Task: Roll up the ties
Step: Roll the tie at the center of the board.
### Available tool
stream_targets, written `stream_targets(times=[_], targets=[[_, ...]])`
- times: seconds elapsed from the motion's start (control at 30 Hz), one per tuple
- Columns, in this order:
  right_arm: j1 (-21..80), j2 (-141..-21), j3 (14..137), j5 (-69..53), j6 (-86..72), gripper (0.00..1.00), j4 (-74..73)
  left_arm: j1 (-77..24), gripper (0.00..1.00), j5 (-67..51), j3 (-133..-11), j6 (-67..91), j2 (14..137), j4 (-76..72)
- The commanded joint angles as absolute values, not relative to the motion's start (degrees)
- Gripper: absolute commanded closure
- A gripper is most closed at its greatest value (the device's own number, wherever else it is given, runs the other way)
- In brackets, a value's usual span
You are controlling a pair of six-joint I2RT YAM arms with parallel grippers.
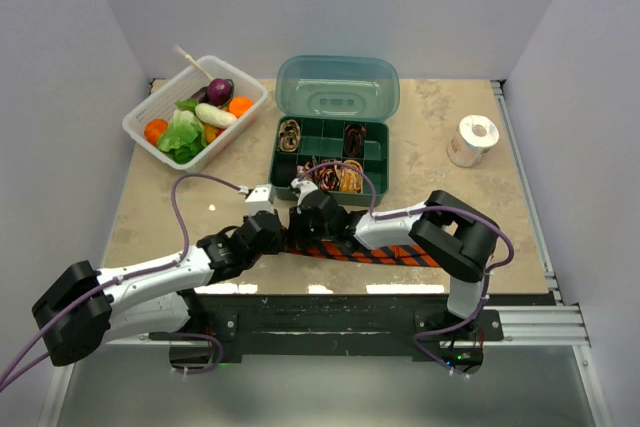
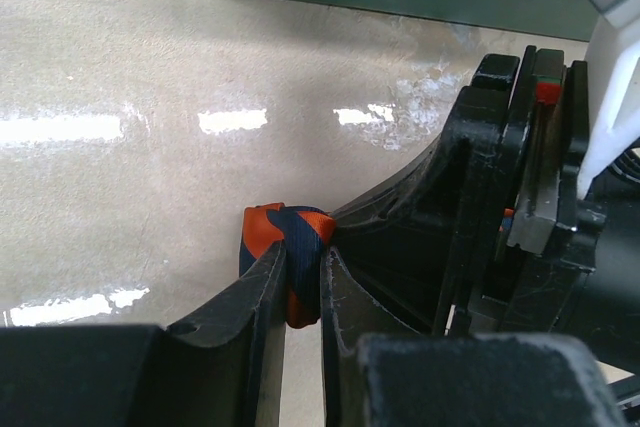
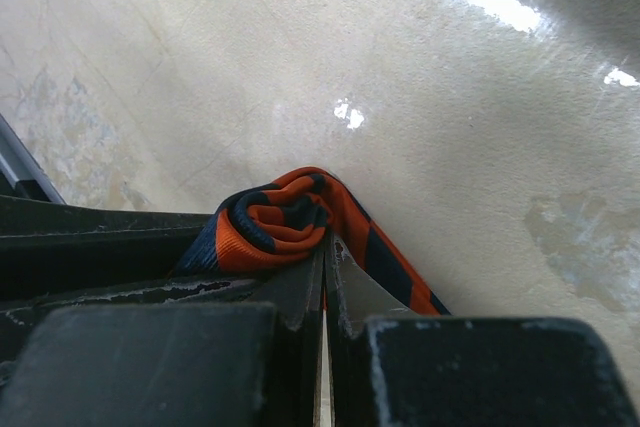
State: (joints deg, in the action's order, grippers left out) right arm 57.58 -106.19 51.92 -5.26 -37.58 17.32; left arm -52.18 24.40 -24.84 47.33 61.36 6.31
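Observation:
An orange-red tie with dark navy stripes [image 1: 385,253] lies flat along the table's front edge, its left end rolled into a small coil. My left gripper [image 1: 282,237] is shut on that coil, seen in the left wrist view as a striped wad [image 2: 290,247] pinched between the fingers. My right gripper [image 1: 300,230] meets it from the right and is shut on the same coil [image 3: 275,225], with the loose strip trailing to the right. Small rolled ties [image 1: 340,175] in red, brown and gold sit in the green box.
An open green compartment box [image 1: 330,152] stands behind the grippers, lid up. A white basket of toy vegetables [image 1: 195,112] is at the back left. A white tape roll [image 1: 472,140] is at the back right. Purple cables loop over both arms.

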Motion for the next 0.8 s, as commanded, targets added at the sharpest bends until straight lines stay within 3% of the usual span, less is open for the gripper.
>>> stream_targets(times=[0.0,0.47,0.77], targets=[[58.01,-106.0,51.33,-6.94,-40.34,1.0,24.52,-53.09,1.0,25.31,-27.86,47.64,61.87,7.64],[55.55,-107.83,49.3,-15.82,-45.0,1.0,33.84,-54.58,1.0,31.9,-32.16,47.81,66.18,16.95],[55.63,-104.07,51.24,-8.97,-39.56,1.0,19.96,-56.16,1.0,33.83,-33.05,49.3,70.84,19.07]])
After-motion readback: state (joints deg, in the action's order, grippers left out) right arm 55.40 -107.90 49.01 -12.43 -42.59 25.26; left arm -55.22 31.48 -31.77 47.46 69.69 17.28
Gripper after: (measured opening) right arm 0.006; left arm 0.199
